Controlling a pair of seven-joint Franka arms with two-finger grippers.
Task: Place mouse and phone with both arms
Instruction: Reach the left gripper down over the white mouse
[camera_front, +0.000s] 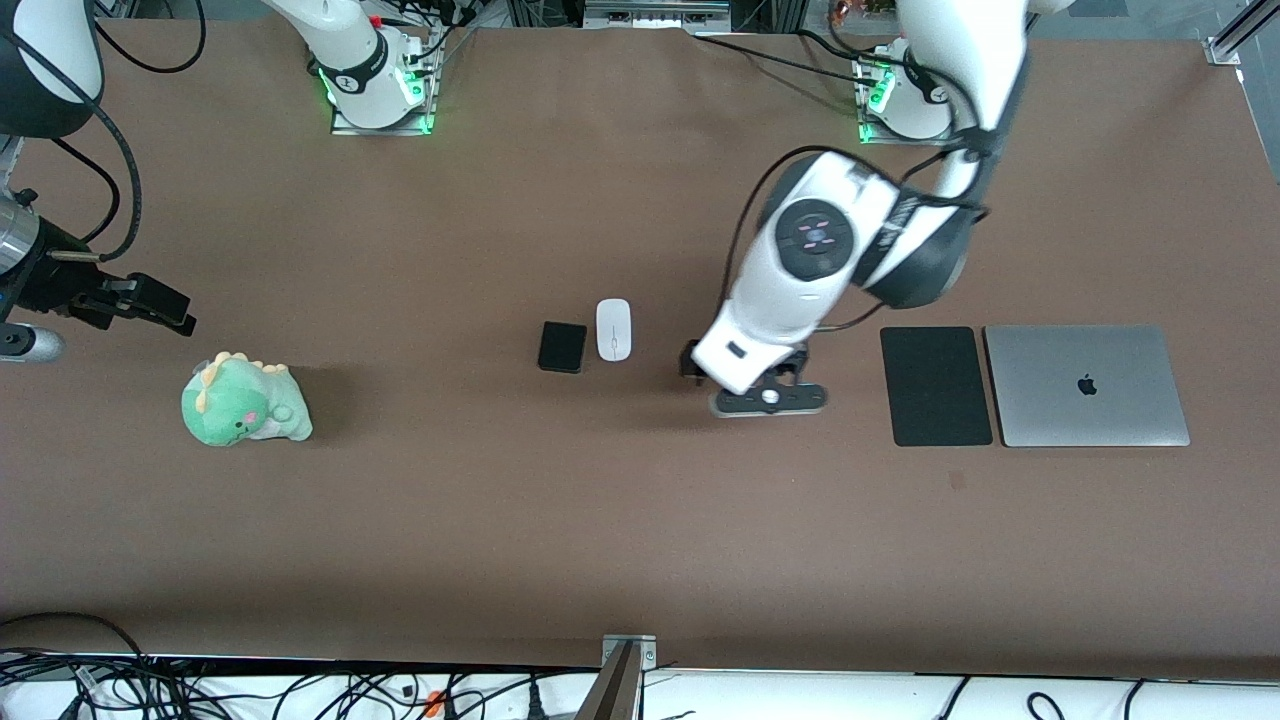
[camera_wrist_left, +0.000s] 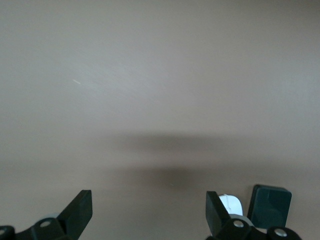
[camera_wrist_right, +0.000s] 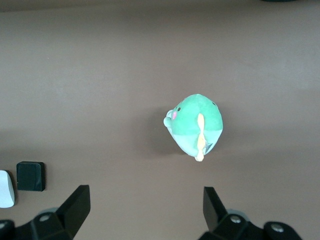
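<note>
Front view: mouse (camera_front: 613, 329) and phone (camera_front: 562, 347) sit side by side mid-tabletop, apart, mouse's long axis 12–6. Left gripper (camera_front: 745, 385) hangs at mouse's 3 o'clock, nearer arm. Right gripper (camera_front: 140, 302) waits over the right arm's end, above the plush (camera_front: 243, 401).

Left wrist: jaws wide open, empty; mouse (camera_wrist_left: 231, 203) and phone (camera_wrist_left: 270, 206) just past one finger.

Right wrist: jaws open, empty; both items sit well off, plush centred.

The right gripper (camera_wrist_right: 145, 210) hangs over bare brown table (camera_wrist_right: 100, 75) with its two black fingers (camera_wrist_right: 77, 205) spread wide and nothing between them. A green plush dinosaur (camera_wrist_right: 196, 125) with a yellow crest lies on the table. Well apart from it, the black phone (camera_wrist_right: 30, 176) sits just beside the white mouse (camera_wrist_right: 5, 189), which is partly cut off.
</note>
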